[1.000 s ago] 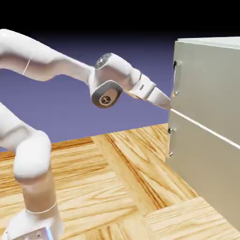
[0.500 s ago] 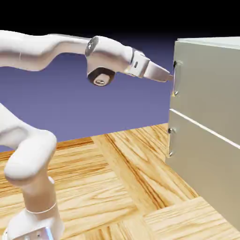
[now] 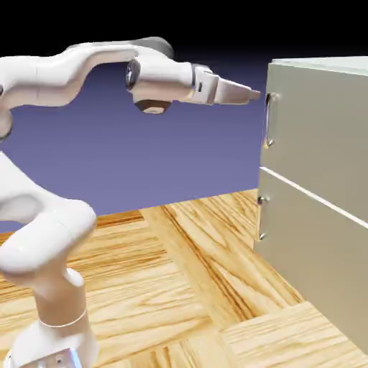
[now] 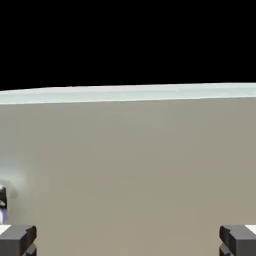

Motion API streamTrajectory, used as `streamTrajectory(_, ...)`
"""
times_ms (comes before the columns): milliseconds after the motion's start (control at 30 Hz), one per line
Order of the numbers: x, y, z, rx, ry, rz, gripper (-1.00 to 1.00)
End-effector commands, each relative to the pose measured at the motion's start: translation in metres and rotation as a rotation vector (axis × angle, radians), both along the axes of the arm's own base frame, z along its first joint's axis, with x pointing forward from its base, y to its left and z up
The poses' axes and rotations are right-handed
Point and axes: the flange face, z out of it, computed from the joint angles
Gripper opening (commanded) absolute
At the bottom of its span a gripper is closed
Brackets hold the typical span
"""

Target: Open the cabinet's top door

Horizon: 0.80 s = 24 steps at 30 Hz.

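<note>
Exterior view, left to right: the white arm [image 3: 50, 237] rises from the wooden table [image 3: 180, 287] and reaches level toward the cabinet [image 3: 323, 208] at the right edge. The gripper [image 3: 253, 93] points at the top door [image 3: 320, 129], its tip just beside the upper end of the silver handle [image 3: 269, 119], not visibly touching. Hand view: the fingertips [image 4: 18, 239] stand wide apart, empty, before the door's flat face.
</note>
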Motion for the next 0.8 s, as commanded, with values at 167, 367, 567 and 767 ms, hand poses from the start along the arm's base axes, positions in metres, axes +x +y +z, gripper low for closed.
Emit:
streamTrajectory(167,0.017,0.029,-0.015,-0.014,-0.056,0.013,0.0)
streamTrajectory(367,0.041,0.057,-0.041,-0.026,-0.099,0.025,0.0)
streamTrajectory(567,0.069,0.082,-0.078,-0.031,-0.127,0.033,0.0)
streamTrajectory(767,0.1,0.104,-0.125,-0.027,-0.141,0.033,0.0)
